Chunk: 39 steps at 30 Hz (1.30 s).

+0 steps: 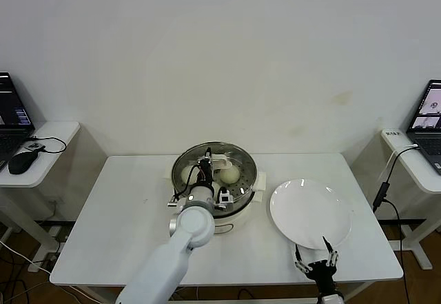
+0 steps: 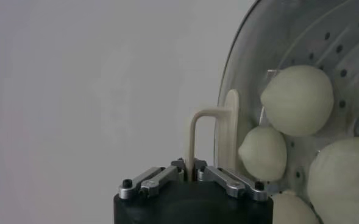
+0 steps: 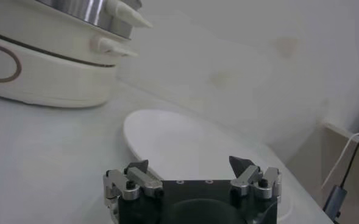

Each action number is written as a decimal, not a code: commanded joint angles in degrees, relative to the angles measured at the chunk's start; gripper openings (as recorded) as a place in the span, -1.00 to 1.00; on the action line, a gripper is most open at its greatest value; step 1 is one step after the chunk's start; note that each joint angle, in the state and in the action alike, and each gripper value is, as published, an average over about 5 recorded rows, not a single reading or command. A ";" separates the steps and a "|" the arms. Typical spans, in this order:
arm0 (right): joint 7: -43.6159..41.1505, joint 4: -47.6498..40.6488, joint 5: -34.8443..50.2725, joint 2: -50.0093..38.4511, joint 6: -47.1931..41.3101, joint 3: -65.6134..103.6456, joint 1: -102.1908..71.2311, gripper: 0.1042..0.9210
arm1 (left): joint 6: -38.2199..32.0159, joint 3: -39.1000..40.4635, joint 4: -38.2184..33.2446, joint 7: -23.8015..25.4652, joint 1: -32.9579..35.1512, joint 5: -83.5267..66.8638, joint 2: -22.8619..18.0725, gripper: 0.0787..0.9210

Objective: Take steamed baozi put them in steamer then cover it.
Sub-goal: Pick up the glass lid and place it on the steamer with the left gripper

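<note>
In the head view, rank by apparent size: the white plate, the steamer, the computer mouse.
1. Steamer and white plate: they look about alike across, so no ranking between them.
2. Computer mouse: clearly smallest, though it sits farther off on the side desk.

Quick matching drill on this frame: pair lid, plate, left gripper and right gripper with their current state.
Things:
1. lid
2. plate
3. left gripper
4. right gripper

States:
A. open, near the table's front edge
B. bare, right of the steamer
C. held by its handle over the steamer
D. shut on the lid's handle

Pairs: 1-C, 2-B, 3-D, 4-A
</note>
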 commanded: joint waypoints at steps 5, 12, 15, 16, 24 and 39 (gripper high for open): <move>-0.01 0.06 -0.10 -0.09 0.15 -0.11 -0.10 0.76 | -1.82 -0.42 -0.50 -1.05 0.86 1.34 -0.47 -0.84; -0.04 0.00 -0.36 -0.06 0.14 -0.33 -0.12 0.76 | -2.06 -0.73 -4.57 -1.84 2.68 0.66 -0.18 -0.60; -0.06 0.04 -0.43 -0.07 0.12 -0.34 -0.16 0.76 | -2.11 -1.05 -7.25 -2.00 4.43 0.28 0.42 -0.40; -0.06 0.05 -0.45 -0.08 0.10 -0.34 -0.18 0.76 | -2.13 -1.21 -8.23 -2.06 5.19 0.13 0.68 -0.32; -0.07 -0.03 -0.43 -0.25 0.15 -0.06 -0.41 0.76 | -2.65 -3.26 -18.64 -3.43 14.37 -4.29 4.73 0.22; -0.57 1.57 6.22 -3.71 -0.04 -1.19 -2.05 0.76 | -24.04 -33.50 -36.06 -24.61 47.68 -67.56 11.53 0.77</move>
